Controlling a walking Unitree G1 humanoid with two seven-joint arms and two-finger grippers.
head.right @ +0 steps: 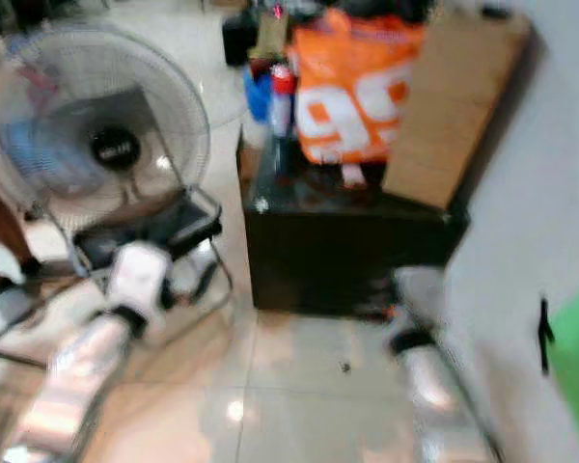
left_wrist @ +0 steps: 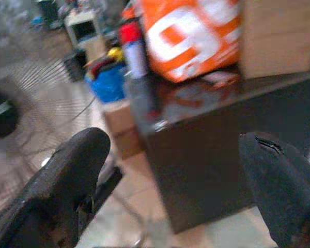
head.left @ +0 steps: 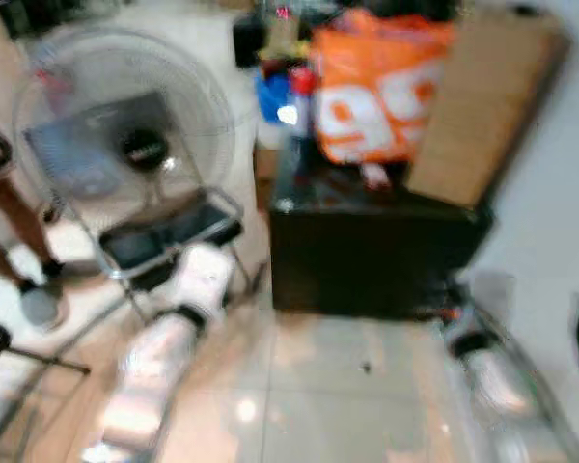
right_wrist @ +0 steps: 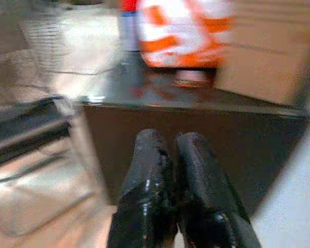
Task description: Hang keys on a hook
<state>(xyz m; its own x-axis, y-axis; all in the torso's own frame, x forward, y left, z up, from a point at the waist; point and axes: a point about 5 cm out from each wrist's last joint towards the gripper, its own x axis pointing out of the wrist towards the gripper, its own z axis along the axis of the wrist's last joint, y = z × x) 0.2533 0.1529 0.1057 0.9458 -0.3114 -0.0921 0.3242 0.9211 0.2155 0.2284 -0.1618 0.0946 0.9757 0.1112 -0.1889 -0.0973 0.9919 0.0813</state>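
Note:
The views are blurred. A low black cabinet [head.left: 367, 251] stands ahead against the white wall. On its top, below an orange bag [head.left: 376, 87], lies a small pinkish thing [head.left: 374, 176], too blurred to name. A small black fitting [head.right: 543, 333] sticks out of the right wall beside a green patch. My left gripper [left_wrist: 173, 142] is open, its fingers [left_wrist: 77, 165] wide apart, and it points at the cabinet's left corner. My right gripper [right_wrist: 170, 138] is shut with nothing seen between its fingers, low in front of the cabinet. Both silver arms [head.left: 164, 357] reach forward.
A large standing fan [head.left: 125, 135] and a black metal-framed seat [head.left: 169, 236] are at the left. A person's legs [head.left: 19, 241] stand at the far left. A cardboard box stands on the cabinet. Bottles and a blue bag [head.left: 270, 96] crowd behind it.

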